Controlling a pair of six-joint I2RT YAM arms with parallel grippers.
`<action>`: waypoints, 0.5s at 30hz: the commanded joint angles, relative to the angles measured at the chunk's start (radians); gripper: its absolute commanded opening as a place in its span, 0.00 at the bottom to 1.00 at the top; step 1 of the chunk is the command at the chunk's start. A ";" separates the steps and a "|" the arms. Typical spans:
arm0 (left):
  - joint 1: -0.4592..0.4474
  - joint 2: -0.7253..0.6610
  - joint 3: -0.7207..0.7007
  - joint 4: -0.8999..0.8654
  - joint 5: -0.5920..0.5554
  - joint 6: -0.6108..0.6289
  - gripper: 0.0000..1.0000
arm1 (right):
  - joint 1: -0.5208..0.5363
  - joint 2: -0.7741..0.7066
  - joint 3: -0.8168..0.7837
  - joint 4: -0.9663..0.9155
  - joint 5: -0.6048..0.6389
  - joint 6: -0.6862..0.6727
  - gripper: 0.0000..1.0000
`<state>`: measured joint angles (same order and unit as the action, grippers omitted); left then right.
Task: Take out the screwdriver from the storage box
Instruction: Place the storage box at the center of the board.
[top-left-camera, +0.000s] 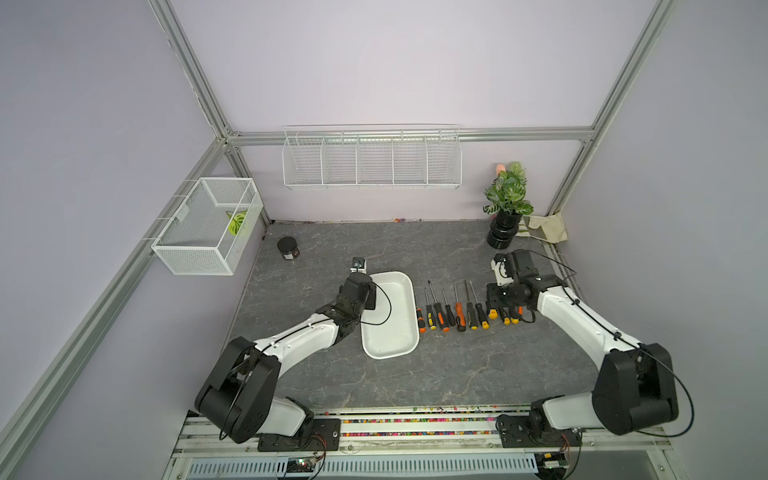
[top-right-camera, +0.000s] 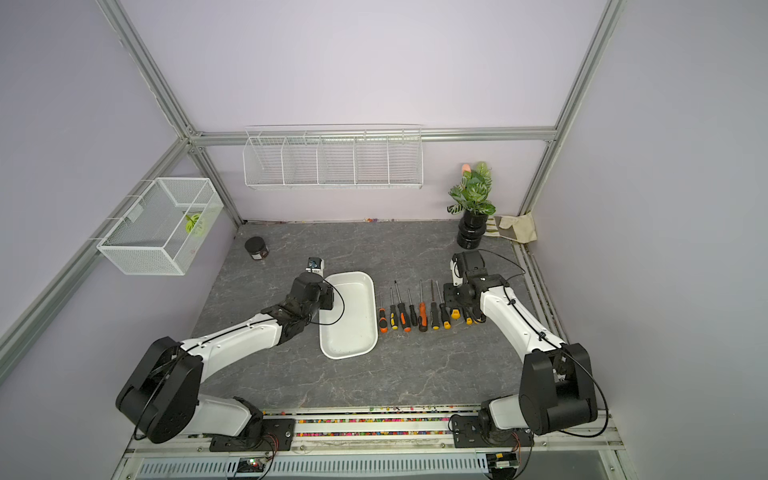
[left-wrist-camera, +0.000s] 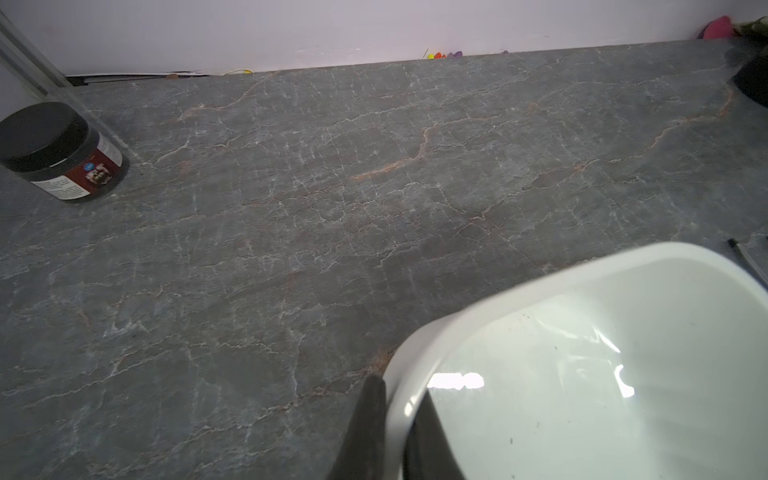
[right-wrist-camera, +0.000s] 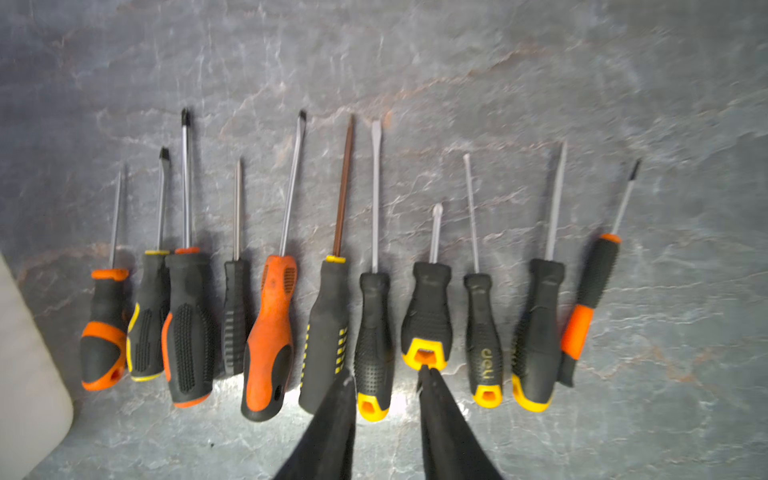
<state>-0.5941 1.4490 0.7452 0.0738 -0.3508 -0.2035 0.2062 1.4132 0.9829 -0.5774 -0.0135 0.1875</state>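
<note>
On the grey desk (top-left-camera: 457, 374), the storage box (top-left-camera: 395, 328) looks empty, its rim pinched by the closed left claw (left-wrist-camera: 401, 390); eleven screwdrivers (right-wrist-camera: 270, 332) lie in a row just beside it. The right claw (right-wrist-camera: 385, 372) hovers parted over one handle, gripping nothing. Removal looks complete. One black-and-yellow handle (right-wrist-camera: 484, 332) reads "deli"; the label on the jar (left-wrist-camera: 62, 153) is illegible.

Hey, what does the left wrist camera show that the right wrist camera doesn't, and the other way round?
Only the left wrist: the left gripper clamped on the storage box rim, plus a black jar. Only the right wrist: the handles of eleven screwdrivers in a row, the right gripper open at their ends. Both: the grey table and part of the storage box.
</note>
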 joint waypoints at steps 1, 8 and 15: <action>-0.003 0.045 0.026 -0.050 -0.012 0.033 0.00 | 0.012 -0.018 -0.033 0.033 -0.016 0.014 0.31; 0.003 0.158 0.090 -0.052 -0.031 0.042 0.00 | 0.015 -0.055 -0.013 0.025 -0.017 -0.001 0.31; 0.063 0.290 0.186 -0.063 -0.015 0.053 0.00 | 0.015 -0.068 0.008 0.018 -0.025 -0.011 0.31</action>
<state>-0.5606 1.6943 0.9001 0.0372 -0.3351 -0.1959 0.2157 1.3659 0.9722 -0.5663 -0.0277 0.1860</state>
